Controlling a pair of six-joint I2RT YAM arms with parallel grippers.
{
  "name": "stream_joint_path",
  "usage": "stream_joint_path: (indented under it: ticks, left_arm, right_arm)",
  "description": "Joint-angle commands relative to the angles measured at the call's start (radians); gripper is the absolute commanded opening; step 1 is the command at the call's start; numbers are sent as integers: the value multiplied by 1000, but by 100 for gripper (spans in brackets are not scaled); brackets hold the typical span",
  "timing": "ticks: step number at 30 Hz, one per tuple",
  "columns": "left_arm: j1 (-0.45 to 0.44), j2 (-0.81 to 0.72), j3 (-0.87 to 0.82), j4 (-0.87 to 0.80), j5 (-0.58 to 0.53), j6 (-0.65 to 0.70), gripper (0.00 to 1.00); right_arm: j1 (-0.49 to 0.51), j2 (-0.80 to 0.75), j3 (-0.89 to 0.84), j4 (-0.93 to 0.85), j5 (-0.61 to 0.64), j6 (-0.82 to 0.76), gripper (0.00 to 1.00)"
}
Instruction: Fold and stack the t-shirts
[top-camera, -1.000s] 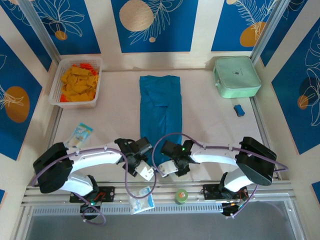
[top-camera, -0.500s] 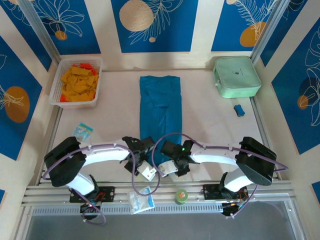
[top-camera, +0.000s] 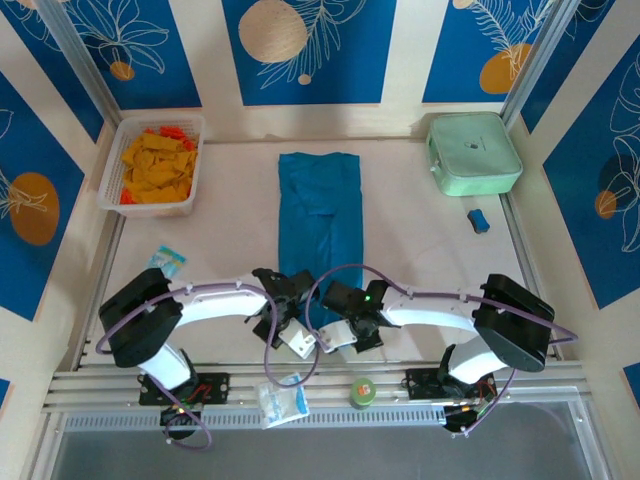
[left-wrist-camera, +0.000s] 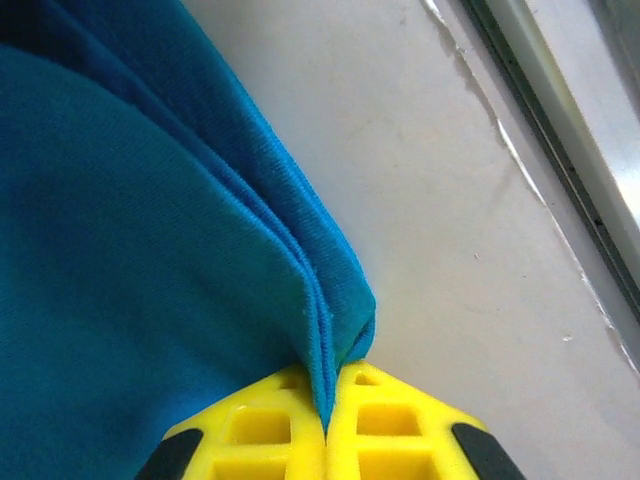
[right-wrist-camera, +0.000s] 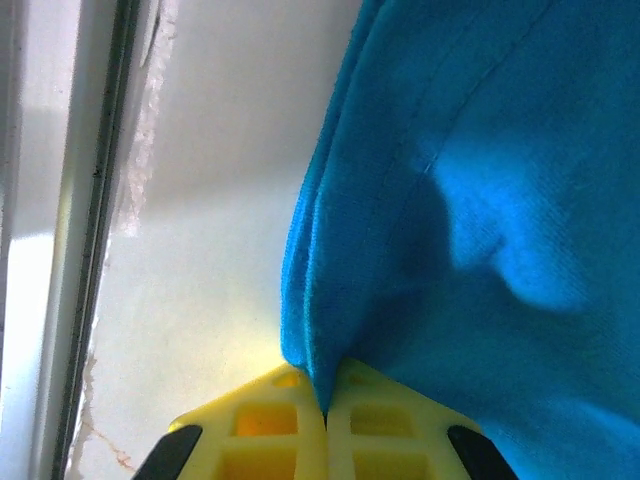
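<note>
A teal-blue t-shirt (top-camera: 320, 225), folded into a long narrow strip, lies down the middle of the table. Its near end reaches both grippers. My left gripper (top-camera: 290, 308) is shut on the near left corner of the t-shirt (left-wrist-camera: 150, 250), the cloth edge pinched between its yellow fingers (left-wrist-camera: 270, 430). At the near right corner my right gripper (top-camera: 342, 318) is likewise shut on the t-shirt (right-wrist-camera: 480, 200), with folded cloth caught between its yellow fingertips (right-wrist-camera: 385, 425). The near hem is hidden under the two wrists.
A white basket (top-camera: 113, 170) of orange and yellow pieces stands at the back left. A mint-green case (top-camera: 472, 153) sits at the back right, a small blue object (top-camera: 479, 221) near it. A clear packet (top-camera: 165, 260) lies left; a green tape roll (top-camera: 361, 391) on the front rail.
The left elbow swung right, while the left gripper stayed at the shirt's near left corner and closed on the cloth. The right gripper closed on the near right corner and barely moved.
</note>
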Motion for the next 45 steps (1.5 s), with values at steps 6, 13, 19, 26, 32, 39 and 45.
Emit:
stream_joint_path:
  ticks: [6,13,19,26,32,39,45]
  left_arm:
    - [-1,-194,-70,24,-45,20,0]
    - [-1,-286,-37,-12,-55,-30,0]
    - [3,-330,0,-21,-94,-31,0]
    - [63,-325,89,9,-115,5,0]
    - [158,-256,203,24,-80,55,0]
    - [284,-119,311,104,-59,112,0]
    - [344,-6,377,201,-84,127,0]
  right_arm:
    - [51,-160,-30,-90,-3,59,0]
    - [111,-268,-6,-176,-34,138,0]
    - [74,-324,37,-207,-21,103,0]
    - [-150,-328,143,-186,-95,-83,0]
    - [-357,-232,289,-176,-180,-232,0]
    - [-509,-68,419,-136,-232,-303,0]
    - [-563,57,496,-68,-179,-300,0]
